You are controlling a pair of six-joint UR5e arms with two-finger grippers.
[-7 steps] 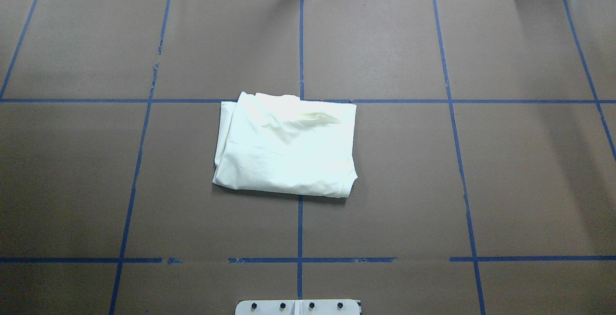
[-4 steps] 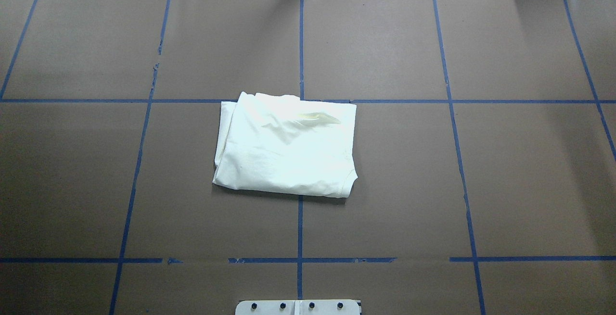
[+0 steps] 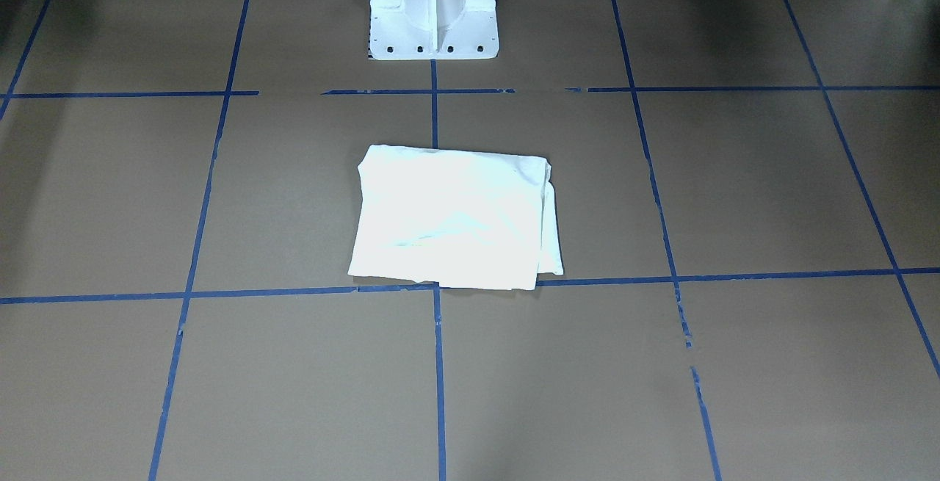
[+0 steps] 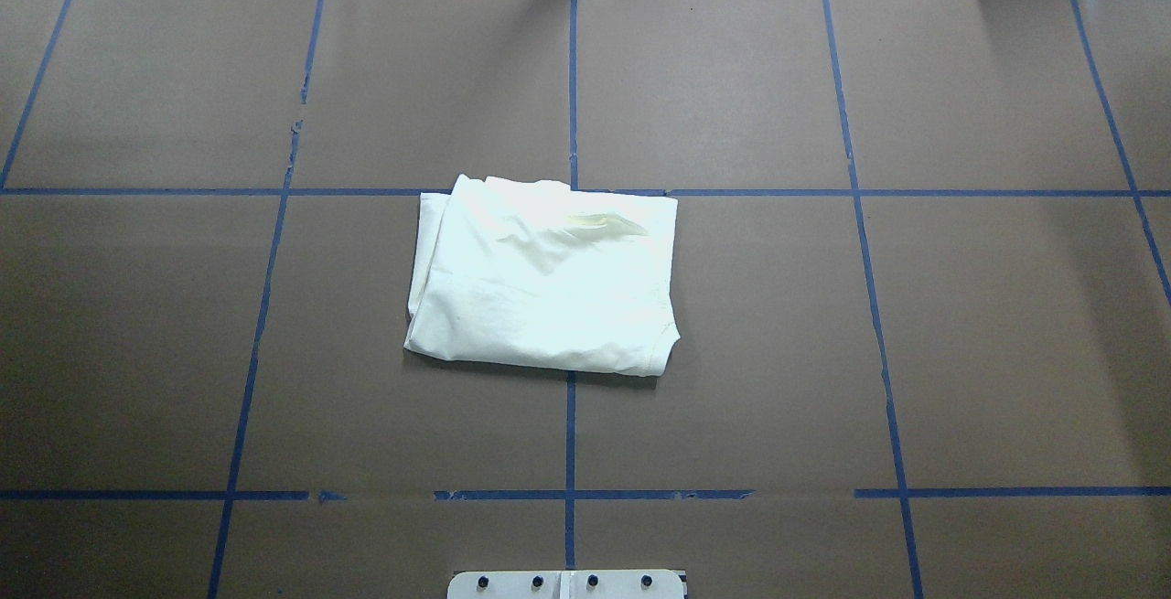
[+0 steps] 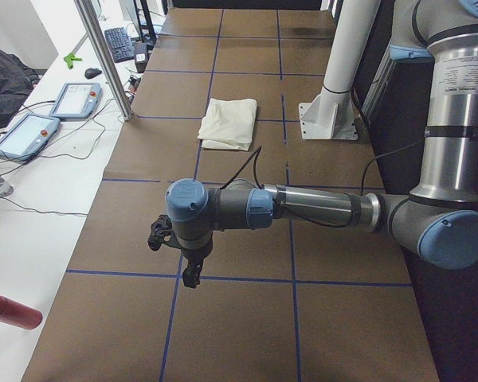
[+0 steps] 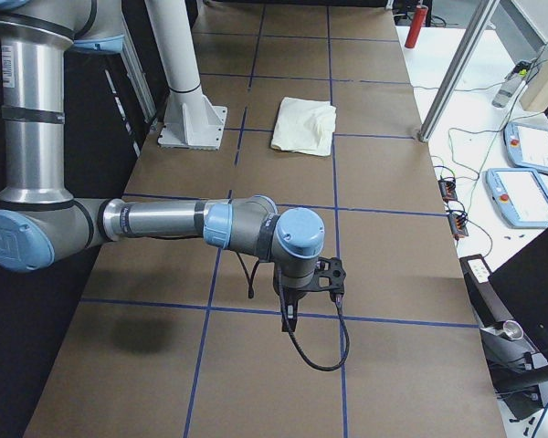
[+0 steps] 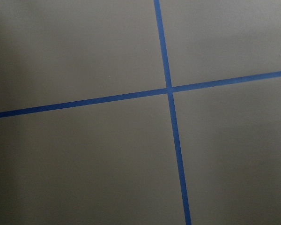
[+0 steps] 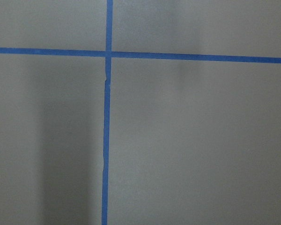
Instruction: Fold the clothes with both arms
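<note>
Two arms, both far from the cloth. Left gripper (image 5: 190, 277) hangs low over the table's (image 4: 137, 352) left end; jaws, cannot tell. Shirt (image 4: 544, 283) lies at the table's middle, a compact folded rectangle, plain side up, layered edges facing the left end. Right gripper (image 6: 289, 321) hangs over the right end; jaws likewise unreadable. Fold looks done; any tidying wants both near corners pinched evenly.

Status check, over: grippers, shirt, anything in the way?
Left gripper and right gripper out toward table ends, away from shirt; open or shut unclear. Shirt folded flat, centre table. Nothing on it.
</note>
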